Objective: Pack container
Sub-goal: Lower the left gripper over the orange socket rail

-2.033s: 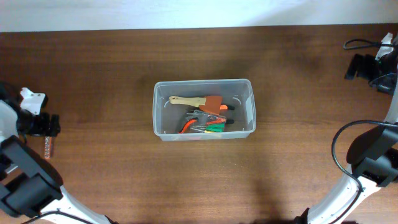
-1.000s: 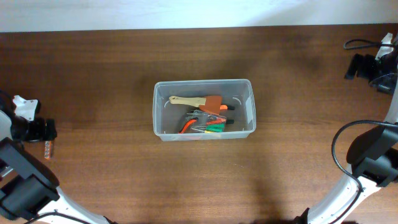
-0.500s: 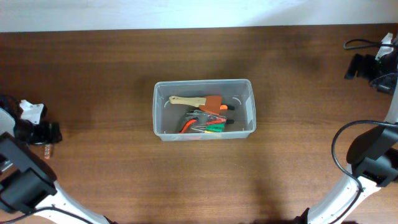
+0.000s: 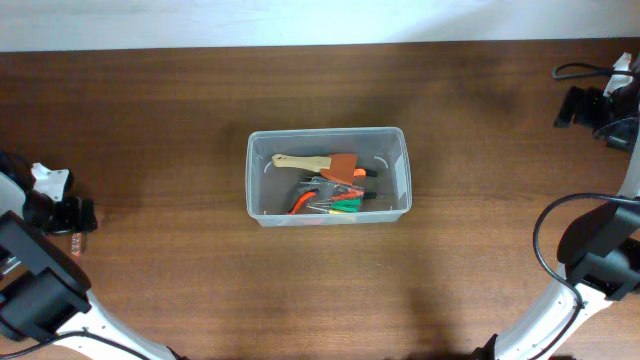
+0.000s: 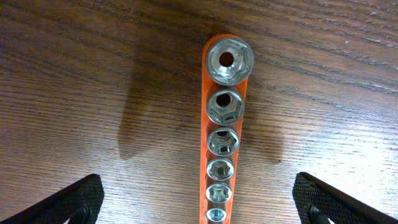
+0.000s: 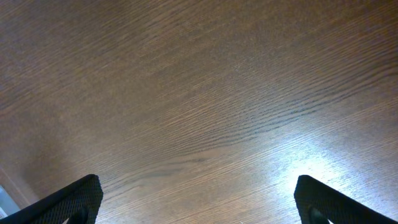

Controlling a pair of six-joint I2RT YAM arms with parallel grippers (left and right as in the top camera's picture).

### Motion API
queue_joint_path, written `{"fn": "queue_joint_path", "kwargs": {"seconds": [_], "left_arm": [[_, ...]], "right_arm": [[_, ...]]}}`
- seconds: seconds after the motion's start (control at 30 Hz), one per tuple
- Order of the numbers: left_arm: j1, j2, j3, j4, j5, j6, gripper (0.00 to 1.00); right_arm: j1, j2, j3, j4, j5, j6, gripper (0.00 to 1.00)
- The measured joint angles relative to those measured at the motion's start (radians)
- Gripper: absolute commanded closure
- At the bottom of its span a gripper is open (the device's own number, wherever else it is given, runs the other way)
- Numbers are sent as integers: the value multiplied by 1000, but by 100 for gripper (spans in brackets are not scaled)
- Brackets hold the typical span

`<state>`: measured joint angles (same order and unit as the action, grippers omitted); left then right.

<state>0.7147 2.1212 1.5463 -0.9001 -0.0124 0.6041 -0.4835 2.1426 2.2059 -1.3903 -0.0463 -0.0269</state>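
Left claw (image 5: 199,202) flanks orange rail (image 5: 204,81) of shiny hex sockets (image 5: 229,60).

- You've got an orange rail (image 5: 206,87) carrying shiny silver sockets (image 5: 229,60).
- Your table (image 4: 150,120): dark brown, streaky wood grain.
- Your container (image 4: 328,131): clear, slightly frosted; tools (image 4: 335,190) inside show orange, green, tan.
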Motion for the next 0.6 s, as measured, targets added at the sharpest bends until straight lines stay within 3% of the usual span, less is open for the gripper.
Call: {"fn": "queue_joint_path", "kwargs": {"seconds": [0.6], "left_arm": [[-44,0,0,8,-6,-3,1]], "right_arm": [[0,0,0,0,0,0,2]]}}
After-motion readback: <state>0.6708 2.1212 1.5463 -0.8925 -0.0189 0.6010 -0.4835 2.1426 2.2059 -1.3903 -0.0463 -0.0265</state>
